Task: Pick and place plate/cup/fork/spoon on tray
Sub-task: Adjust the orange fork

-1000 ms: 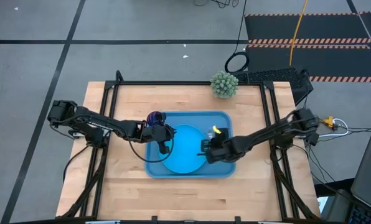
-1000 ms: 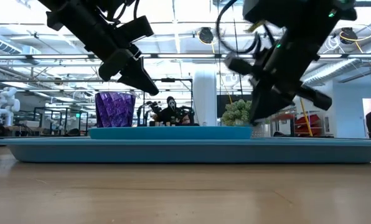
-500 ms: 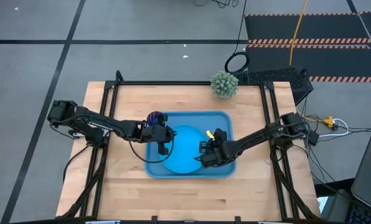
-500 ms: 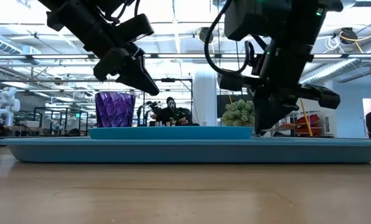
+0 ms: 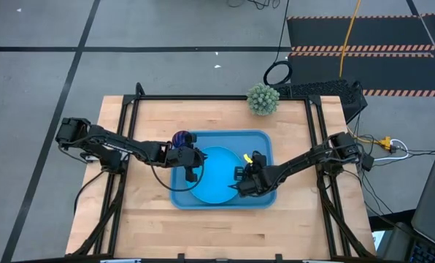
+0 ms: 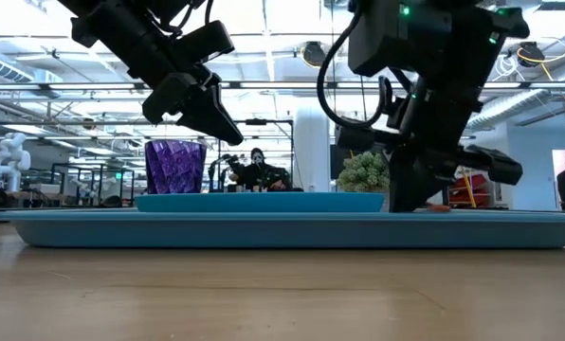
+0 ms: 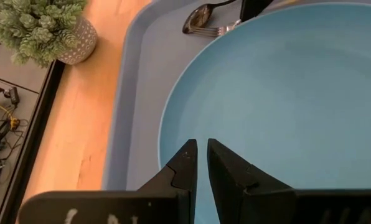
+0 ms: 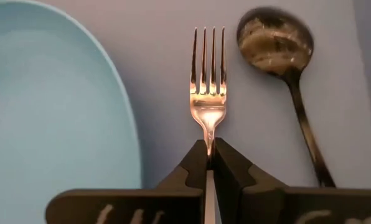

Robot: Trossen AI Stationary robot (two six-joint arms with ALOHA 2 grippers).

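Wooden table point(image 5: 144, 219) carries the tray point(image 5: 265, 201), where your right gripper point(image 8: 209, 163) is clamped shut on the fork point(image 8: 208, 93), low between plate point(image 8: 42, 106) and spoon point(image 8: 279, 56); release crooked and it bumps either. Left gripper point(image 7: 201, 155), slightly parted, holds nothing over the plate.

Tray point(image 5: 265, 139): on the counter point(image 5: 152, 219), mid-counter.
Plate point(image 5: 216, 175): in the tray, centre.
Cup point(image 5: 181, 139): in the tray's rear left corner, just beside the plate.
Fork point(image 8: 208, 87): in the tray, right of the plate.
Spoon point(image 8: 279, 56): beside the fork, farther from the plate.
Plant point(image 5: 263, 98): on the counter's rear edge, behind the tray.
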